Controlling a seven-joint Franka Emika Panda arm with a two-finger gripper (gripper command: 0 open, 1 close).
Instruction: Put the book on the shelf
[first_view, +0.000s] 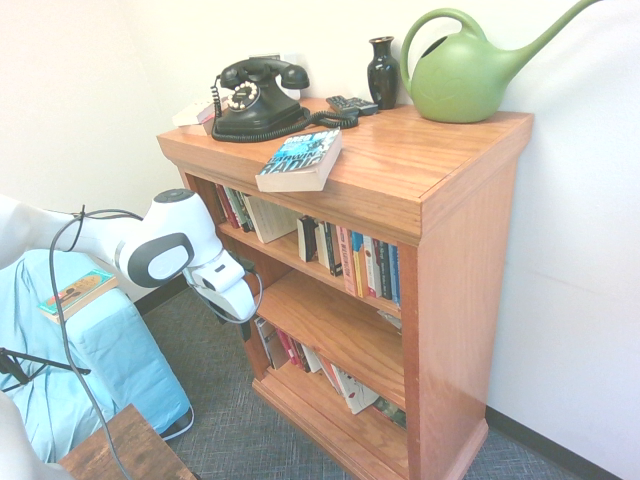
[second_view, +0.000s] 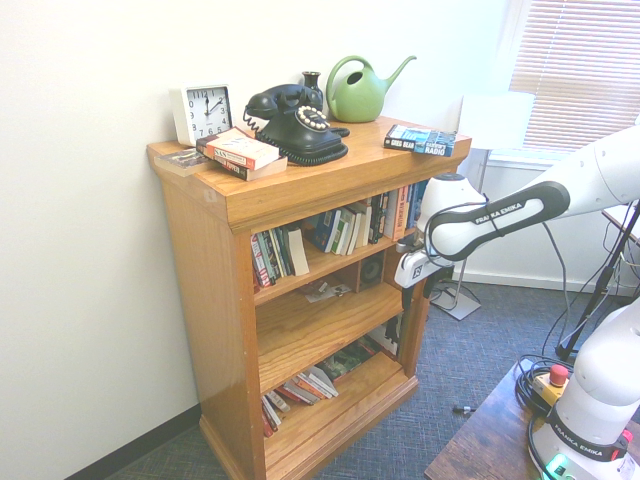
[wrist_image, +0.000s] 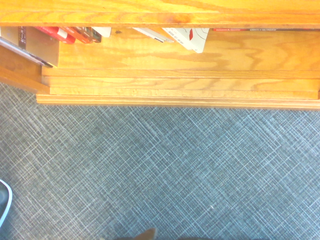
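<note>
Figure legend. The book (first_view: 300, 160) lay flat on the top board of the bookcase (first_view: 470, 230), near that board's front edge and beside the black telephone (first_view: 258, 98), with its cream page edges turned outward; in the second exterior view it appeared as a blue-and-black paperback (second_view: 420, 140) at the end of the top nearest the arm. The shelf (first_view: 300, 255), the uppermost inner board directly beneath, carried a row of upright books with a leaning gap near one end. The gripper (first_view: 243, 322) hung in front of the bookcase at about the level of the bare middle board, pointing down at the carpet (wrist_image: 160, 170), well apart from the book and lower than it; its jaws stood spread and held nothing. The wrist view showed only carpet and the bookcase's lowest boards with the books on them, confirming that no object was beneath the gripper. The step in hand was judged to be the very beginning, the approach to the book, with no part of the task yet done. The next move would call for raising the gripper above the top board and bringing it over the book, then closing across the book's narrower dimension, since a thick paperback lying flat offers little for two fingers except its overhanging or exposed edges; the watering can (first_view: 465, 70) and vase (first_view: 382, 70) stood clear of that path.
</note>
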